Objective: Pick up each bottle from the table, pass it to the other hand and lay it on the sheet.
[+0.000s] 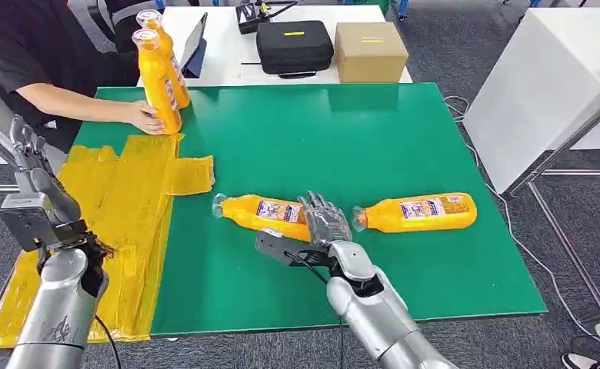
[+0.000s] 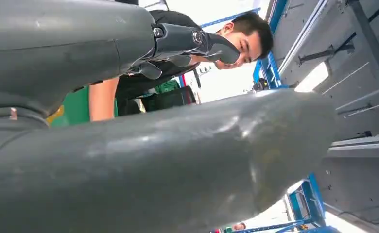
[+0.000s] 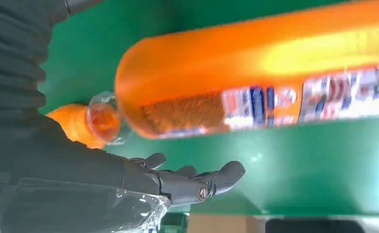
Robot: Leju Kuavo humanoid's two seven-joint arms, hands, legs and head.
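Lying on their sides on the green surface [image 1: 405, 138] are the two bottles we have to deal with first: one [image 1: 262, 210] just left of our right hand [image 1: 325, 219], the other [image 1: 416, 212] just to its right, only the latter well apart from the yellow sheet [image 1: 128, 200]. We see no bottle on that sheet, so we judge the task barely begun: nothing lifted, nothing passed, nothing laid down. Our right hand hovers between the two bottles with fingers spread and nothing in it; the right wrist view puts the nearer bottle's body close above the outstretched fingers [image 3: 226, 174], apart from them as far as we can tell. Our left hand [image 1: 31, 165] is raised over the sheet's near edge, fingers apart, holding nothing, seemingly waiting to receive. Two more bottles [image 1: 161, 73] stand upright at the far corner, where a person's hand [image 1: 145, 117] rests against one. We count four bottles still to move.
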